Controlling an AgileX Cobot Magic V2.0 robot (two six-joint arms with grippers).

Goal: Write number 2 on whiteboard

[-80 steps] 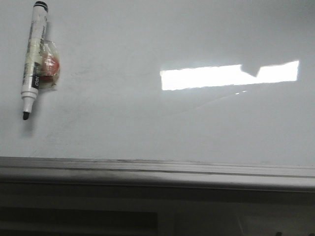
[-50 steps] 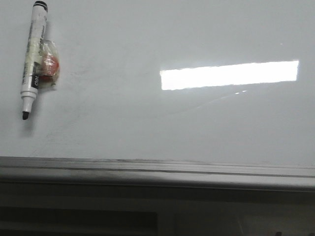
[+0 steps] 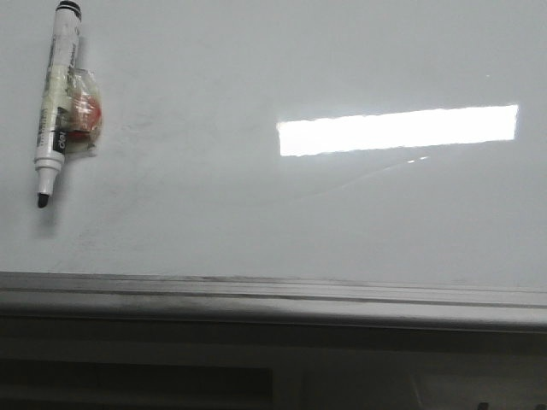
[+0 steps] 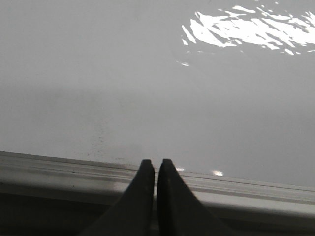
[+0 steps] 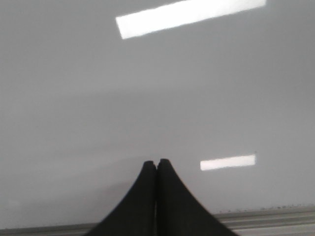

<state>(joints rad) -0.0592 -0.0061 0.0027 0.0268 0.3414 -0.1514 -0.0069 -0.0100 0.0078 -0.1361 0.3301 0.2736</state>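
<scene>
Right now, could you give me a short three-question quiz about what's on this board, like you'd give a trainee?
1. True or false: a number 2 is already drawn on the whiteboard.
2. Multiple choice: the marker lies (A) at the board's left side with its cap off and black tip bare, (B) inside the right end effector, (C) on the metal frame.
3. Short answer: how do the jaws of the left end effector stand?

Key
1. False: no writing shows, only faint smudges and a bright light reflection.
2. A
3. Shut, tips together, holding nothing.
</scene>
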